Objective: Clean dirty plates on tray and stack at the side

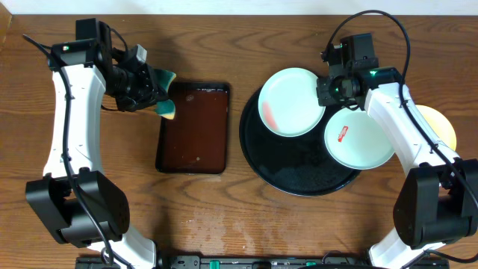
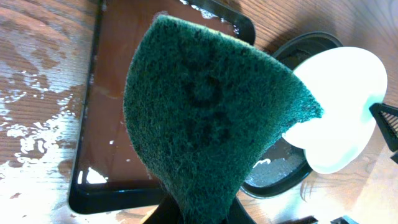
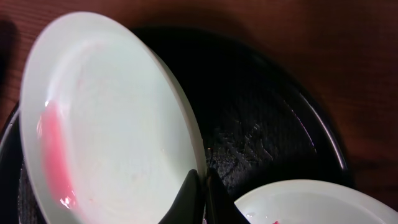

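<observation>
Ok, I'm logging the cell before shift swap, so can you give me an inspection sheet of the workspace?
Surface: wood table; what look like wet patches beside the brown tray.
Job's things: round black tray holds one white plate lying flat, with a small red smear. A second white plate, red-streaked, is tilted over the tray's left part. A yellow plate lies on the table at right, partly behind the arm.
Clutter: rectangular brown tray, wet inside.
Grippers: left fingers shut on a green sponge; right fingers shut on the tilted plate's rim.
Cables: black cables loop along both arms, off the plates.
Surroundings: nothing seen.
</observation>
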Controlling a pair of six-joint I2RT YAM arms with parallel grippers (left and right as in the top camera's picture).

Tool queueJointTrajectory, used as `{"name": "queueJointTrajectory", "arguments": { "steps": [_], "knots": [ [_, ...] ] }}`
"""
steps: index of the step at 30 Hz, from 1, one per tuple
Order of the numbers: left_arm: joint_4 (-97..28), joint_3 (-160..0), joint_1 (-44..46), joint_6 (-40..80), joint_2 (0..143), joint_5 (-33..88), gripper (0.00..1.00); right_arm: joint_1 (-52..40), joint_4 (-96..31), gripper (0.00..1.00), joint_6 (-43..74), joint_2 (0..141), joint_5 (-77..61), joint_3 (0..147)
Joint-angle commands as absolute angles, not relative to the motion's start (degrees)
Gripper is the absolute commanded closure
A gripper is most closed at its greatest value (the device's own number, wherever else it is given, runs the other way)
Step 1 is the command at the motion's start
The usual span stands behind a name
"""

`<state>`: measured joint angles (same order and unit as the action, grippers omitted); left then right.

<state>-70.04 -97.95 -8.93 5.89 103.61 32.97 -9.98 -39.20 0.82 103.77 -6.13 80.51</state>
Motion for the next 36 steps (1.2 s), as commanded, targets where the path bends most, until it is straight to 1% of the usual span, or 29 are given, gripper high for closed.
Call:
{"name": "queueJointTrajectory", "arguments": {
  "steps": [1, 3, 9, 16, 18, 22, 26, 36],
  "knots": [
    [-69.56, -98.04, -9.26, 4.71, 103.72, 32.34, 0.93, -10.22, -39.18, 0.99, 2.42, 102.21, -5.76, 80.99],
    [-69.08, -98.04, -9.26, 4.73, 103.72, 32.34, 0.93, -10.22, -39.22, 0.99, 5.06, 102.08, -3.88, 80.99],
    [-68.99, -98.04, -9.19, 4.97, 103.72, 32.36, 0.93, -10.22, -39.68, 0.99, 6.48, 102.08, -3.27, 80.99],
    [-69.19, -98.04, -9.19, 4.99, 103.72, 32.36, 0.92, -10.44, -40.12, 0.99, 15.05, 102.08, -3.29, 80.99],
    [-69.19, -98.04, -9.19, 4.99, 103.72, 32.36, 0.93, -10.96, -40.03, 0.99, 15.92, 102.08, -3.31, 80.99],
    [-69.21, -98.04, -9.19, 5.02, 103.72, 32.36, 0.93, -13.17, -39.59, 0.99, 16.08, 102.0, -3.44, 81.01],
    [-69.17, -98.04, -9.19, 5.17, 103.72, 32.36, 0.93, -16.08, -38.85, 0.99, 20.91, 101.89, -3.42, 81.23],
    [-69.36, -98.04, -9.19, 5.15, 103.72, 32.32, 0.92, -25.74, -32.03, 0.99, 24.84, 101.89, -3.38, 81.43]
  ]
}}
